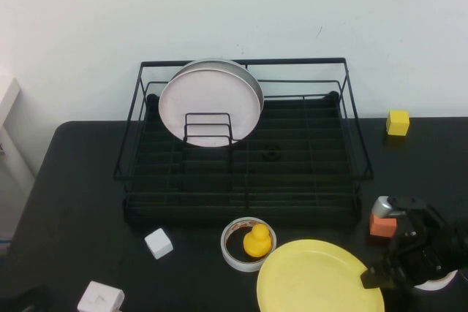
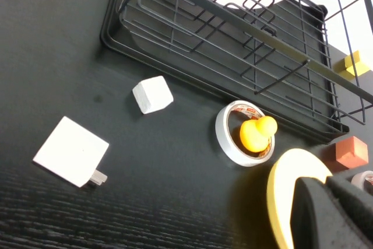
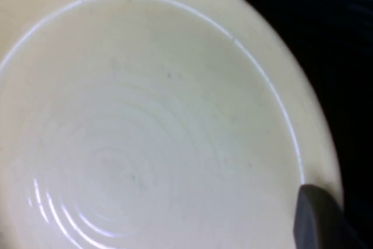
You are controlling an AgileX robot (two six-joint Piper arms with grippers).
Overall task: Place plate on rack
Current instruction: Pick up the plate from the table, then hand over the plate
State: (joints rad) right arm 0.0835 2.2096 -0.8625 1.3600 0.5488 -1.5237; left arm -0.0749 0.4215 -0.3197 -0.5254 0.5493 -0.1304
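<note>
Your right gripper (image 1: pixel 374 277) has its jaws clamped on the right rim of the plate (image 1: pixel 318 279), which lies flat on the bench (image 1: pixel 80 180) at lower centre-right. Confirm the grip before lifting, then tilt the plate upright for the rack (image 1: pixel 245 180) at centre. The left gripper is out of view, jaws closed.

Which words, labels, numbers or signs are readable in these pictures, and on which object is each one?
No text is readable anywhere.
Tape roll around the yellow duck: reddish print on its inner side, too blurred to read.
Yellow plate, black rack, white cube, white adapter: no markings visible.
</note>
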